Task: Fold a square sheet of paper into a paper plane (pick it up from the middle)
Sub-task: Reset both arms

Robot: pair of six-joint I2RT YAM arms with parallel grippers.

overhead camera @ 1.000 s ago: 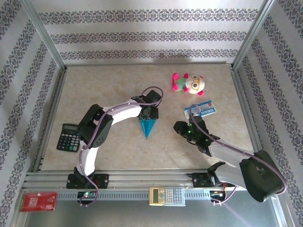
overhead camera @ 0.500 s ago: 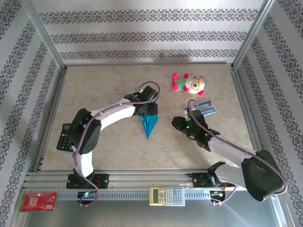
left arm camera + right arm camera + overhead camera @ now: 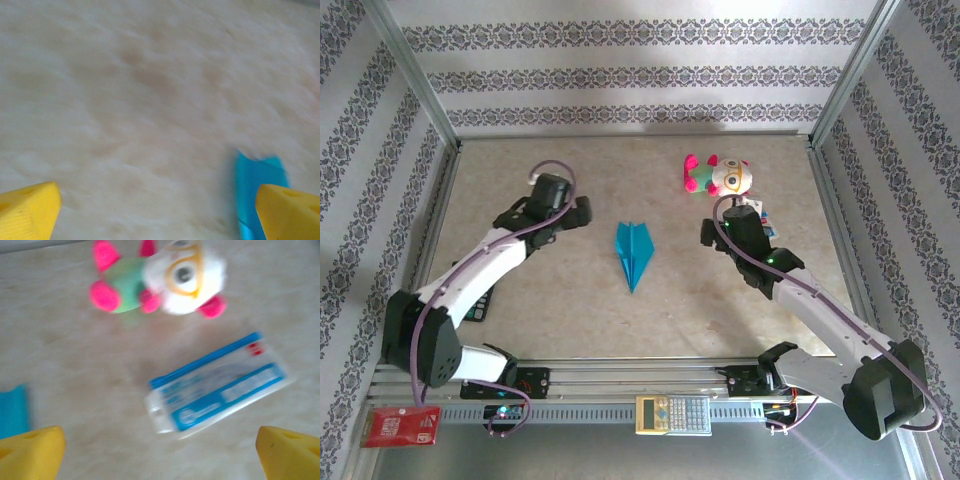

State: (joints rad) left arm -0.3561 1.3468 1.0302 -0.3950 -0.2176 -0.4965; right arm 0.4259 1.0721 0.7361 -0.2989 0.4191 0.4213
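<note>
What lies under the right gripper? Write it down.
A white-and-blue card lies flat on the table below the open right gripper. In the top view the gripper covers most of it.

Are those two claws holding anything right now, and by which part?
Nothing is held. The left gripper and right gripper are both open; the paper plane lies loose on the table between them.

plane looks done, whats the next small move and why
Probably draw the left gripper and right gripper back toward the near edge: both are open and apart from the paper plane, which lies folded and free on the table.
</note>
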